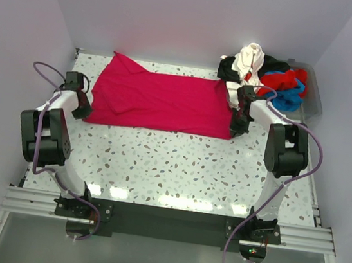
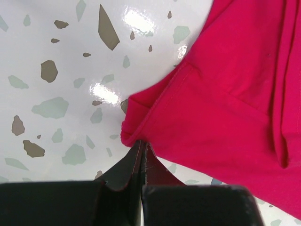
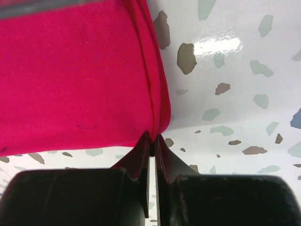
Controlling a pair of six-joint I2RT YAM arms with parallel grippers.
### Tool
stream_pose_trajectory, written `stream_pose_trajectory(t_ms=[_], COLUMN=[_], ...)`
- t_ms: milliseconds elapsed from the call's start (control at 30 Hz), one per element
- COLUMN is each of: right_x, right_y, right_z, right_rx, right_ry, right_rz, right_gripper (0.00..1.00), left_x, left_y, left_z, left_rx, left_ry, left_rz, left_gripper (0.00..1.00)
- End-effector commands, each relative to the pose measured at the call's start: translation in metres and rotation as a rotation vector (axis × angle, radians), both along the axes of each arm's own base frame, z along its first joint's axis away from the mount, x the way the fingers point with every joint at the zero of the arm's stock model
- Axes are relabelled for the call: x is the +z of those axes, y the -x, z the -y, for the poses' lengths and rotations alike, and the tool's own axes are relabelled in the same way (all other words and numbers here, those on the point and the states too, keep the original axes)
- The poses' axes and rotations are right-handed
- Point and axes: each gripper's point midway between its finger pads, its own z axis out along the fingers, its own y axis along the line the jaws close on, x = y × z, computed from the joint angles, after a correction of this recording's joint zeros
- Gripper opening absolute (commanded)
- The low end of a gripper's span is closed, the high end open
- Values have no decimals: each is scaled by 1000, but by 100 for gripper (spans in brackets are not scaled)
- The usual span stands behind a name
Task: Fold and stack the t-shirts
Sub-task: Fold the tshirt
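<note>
Left gripper (image 2: 142, 145): fingers pressed together, pinching the near left corner of the crimson-pink t-shirt (image 1: 160, 100), probably to lift that edge for folding.
Shirt position: lying spread across the speckled table (image 1: 178, 164), between both arms.
Right gripper (image 3: 153, 140): pinching the near right corner, mirroring the left.
Other t-shirts (image 1: 261, 74): waiting heaped far right, at the clear bin (image 1: 315, 101).
Writing: none showing.
</note>
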Motion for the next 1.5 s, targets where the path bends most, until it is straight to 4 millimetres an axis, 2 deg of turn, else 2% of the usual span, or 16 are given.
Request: stream_pose_trajectory(t_ms=[0, 100, 167, 200, 267, 300, 400, 467, 633, 733, 867, 1033, 1233, 1433, 1467], right_x=[17, 20, 19, 18, 16, 15, 13, 13, 13, 13, 12, 10, 9, 7, 7], right_y=[-3, -5, -5, -5, -4, -3, -3, -3, -2, 0, 2, 4, 3, 6, 6], right_z=[14, 16, 15, 15, 13, 12, 7, 6, 6, 6, 4, 4, 2, 1, 2], right_rx=[24, 29, 33, 34, 34, 31, 30, 32, 34, 34, 34, 35, 34, 34, 32], right_ry=[73, 85, 82, 81, 69, 61, 35, 31, 30, 29, 16, 16, 2, 2, 3], right_rz=[12, 15, 10, 8, 2, -2, 0, 0, -2, -2, -4, -10, -14, -20, -20], right_gripper=[0, 0, 0, 0, 0, 0, 0, 0, 0, 0, 0, 0, 0, 0, 0], left_x=[9, 12, 16, 18, 19, 18, 7, 2, 9, 22, 17, 18, 5, -4, -5], left_y=[-10, -10, -10, -11, -6, -4, 4, 4, -6, -7, -3, -10, -17, -18, -18], left_z=[-9, -5, 4, 8, 16, 16, 16, 17, 13, 0, -11, -13, -10, -4, -5], left_rx=[-7, -16, -41, -48, -60, -57, -63, -64, -40, -1, 33, 40, 22, 11, 11], left_ry=[-29, -13, 28, 45, 73, 74, 66, 75, 64, 4, -16, -15, 14, 43, 43], left_rz=[50, 59, 84, 101, 115, 119, 97, 87, 129, 150, 122, 158, 152, 150, 152], left_gripper=[0, 0, 0, 14, 23, 32, 41, 42, 43, 54, 62, 62, 59, 47, 42])
